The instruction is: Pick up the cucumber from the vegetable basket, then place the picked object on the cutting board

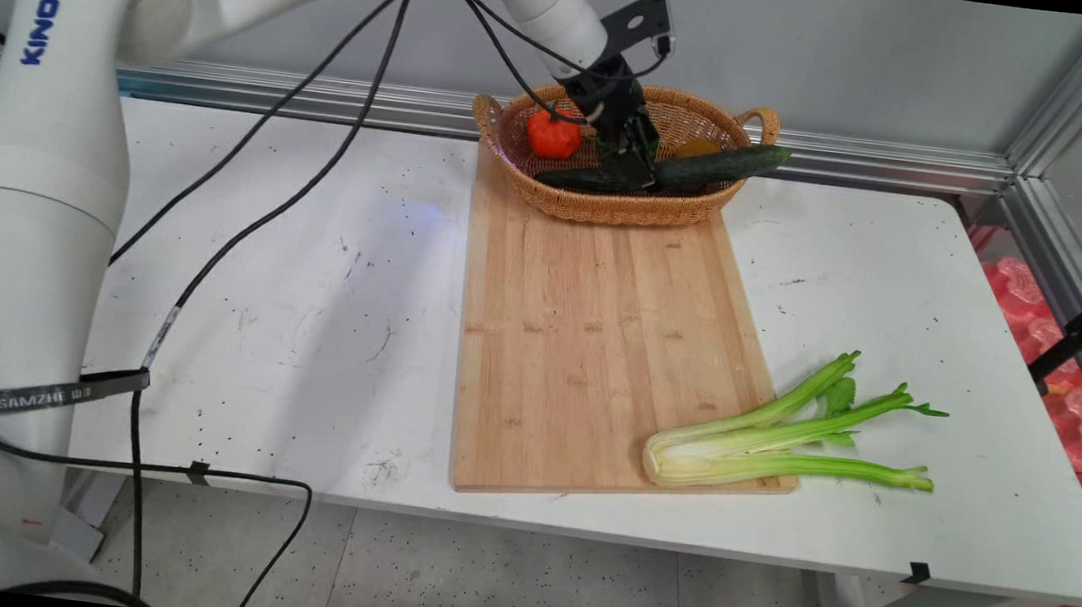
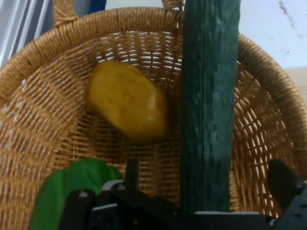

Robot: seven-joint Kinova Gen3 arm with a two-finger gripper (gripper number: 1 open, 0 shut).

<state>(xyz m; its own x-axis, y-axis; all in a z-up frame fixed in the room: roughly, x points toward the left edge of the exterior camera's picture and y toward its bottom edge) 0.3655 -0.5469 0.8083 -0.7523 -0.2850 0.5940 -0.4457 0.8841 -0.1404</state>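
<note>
The cucumber (image 2: pixel 209 96) lay in the basket (image 1: pixel 519 130) at the bench's (image 1: pixel 298 318) far side, between the tool's (image 1: pixel 629 157) spread fingers, calling for a centred, gentle squeeze.

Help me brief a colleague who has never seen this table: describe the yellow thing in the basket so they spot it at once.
At the far end of the wooden cutting board stands a wicker basket. Inside, toward its right handle, lies a rounded yellow-brown lump, probably a potato, beside the long dark cucumber between the gripper fingers. It is the only yellow item; its neighbours are green or red.
</note>
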